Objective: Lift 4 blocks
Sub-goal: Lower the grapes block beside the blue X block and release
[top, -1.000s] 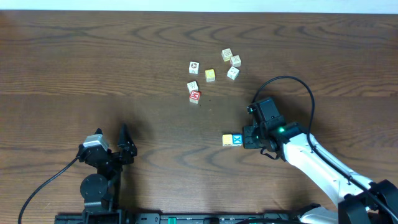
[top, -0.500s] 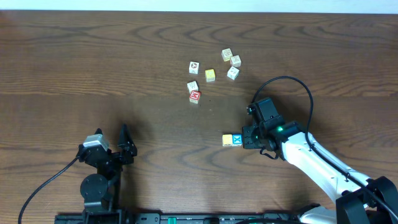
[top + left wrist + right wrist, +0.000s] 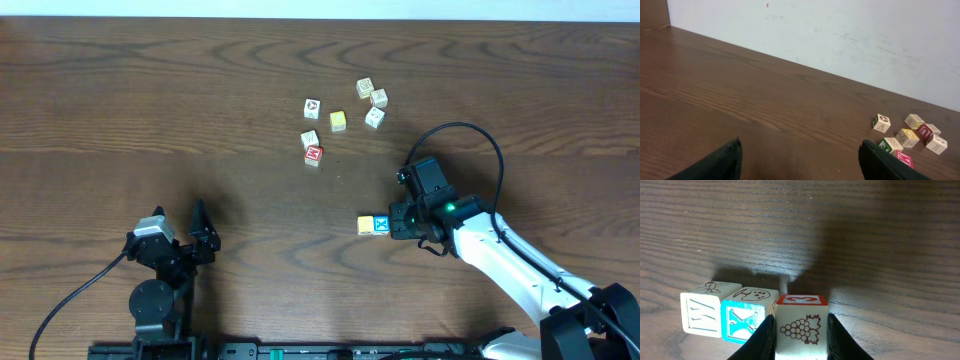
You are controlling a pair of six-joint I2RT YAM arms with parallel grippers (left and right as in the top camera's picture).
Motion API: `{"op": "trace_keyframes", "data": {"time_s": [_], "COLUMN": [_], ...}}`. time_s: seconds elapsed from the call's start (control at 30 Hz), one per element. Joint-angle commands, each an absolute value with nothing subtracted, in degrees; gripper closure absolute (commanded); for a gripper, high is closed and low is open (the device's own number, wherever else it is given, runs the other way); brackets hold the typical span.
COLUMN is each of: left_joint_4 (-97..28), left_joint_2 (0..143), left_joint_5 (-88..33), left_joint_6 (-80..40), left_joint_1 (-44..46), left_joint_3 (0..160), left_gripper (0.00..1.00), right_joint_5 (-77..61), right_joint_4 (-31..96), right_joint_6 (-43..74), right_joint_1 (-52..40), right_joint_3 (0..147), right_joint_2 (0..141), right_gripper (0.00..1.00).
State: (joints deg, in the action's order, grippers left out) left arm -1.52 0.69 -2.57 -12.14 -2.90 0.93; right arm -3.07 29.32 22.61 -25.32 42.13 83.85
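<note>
My right gripper (image 3: pixel 800 324) is shut on a whitish block (image 3: pixel 802 330) with a red top face and a grape drawing. It stands in a row with a blue X block (image 3: pixel 747 321), which it touches, and a pale block (image 3: pixel 702 313) that looks yellow-orange (image 3: pixel 366 225) from overhead. There my right gripper (image 3: pixel 404 222) sits just right of the blue X block (image 3: pixel 381 224). A red-faced block (image 3: pixel 313 154) lies in the far cluster. My left gripper (image 3: pixel 202 234) stands open over bare table at the front left, far from every block.
Several other small cubes lie in a loose cluster (image 3: pixel 345 112) at the back centre. The left wrist view shows them (image 3: pixel 906 137) far off to the right, before a white wall (image 3: pixel 840 35). A black cable (image 3: pixel 470 135) loops behind the right arm.
</note>
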Motion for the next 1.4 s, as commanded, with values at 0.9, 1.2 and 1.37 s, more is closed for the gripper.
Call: {"op": "trace_keyframes", "data": {"time_s": [0.9, 1.2, 1.37], "left_joint_4": [-4.05, -4.05, -4.05], "left_joint_2": [0.62, 0.62, 0.62], "left_joint_5": [-0.84, -0.84, -0.84], "left_joint_6": [-11.66, -11.66, -11.66], "left_joint_1": [-2.83, -2.83, -2.83], "left_joint_3": [0.23, 0.23, 0.23], "left_gripper": [0.25, 0.25, 0.25], "right_joint_5": [-3.29, -3.29, -3.29], "right_joint_4": [29.58, 29.78, 29.87], "right_joint_6": [23.38, 23.4, 23.4], "right_joint_1": [-25.61, -25.61, -25.61], "right_joint_3": [41.67, 41.65, 41.65], "right_joint_2": [83.92, 83.92, 83.92], "right_gripper": [0.65, 0.7, 0.68]}}
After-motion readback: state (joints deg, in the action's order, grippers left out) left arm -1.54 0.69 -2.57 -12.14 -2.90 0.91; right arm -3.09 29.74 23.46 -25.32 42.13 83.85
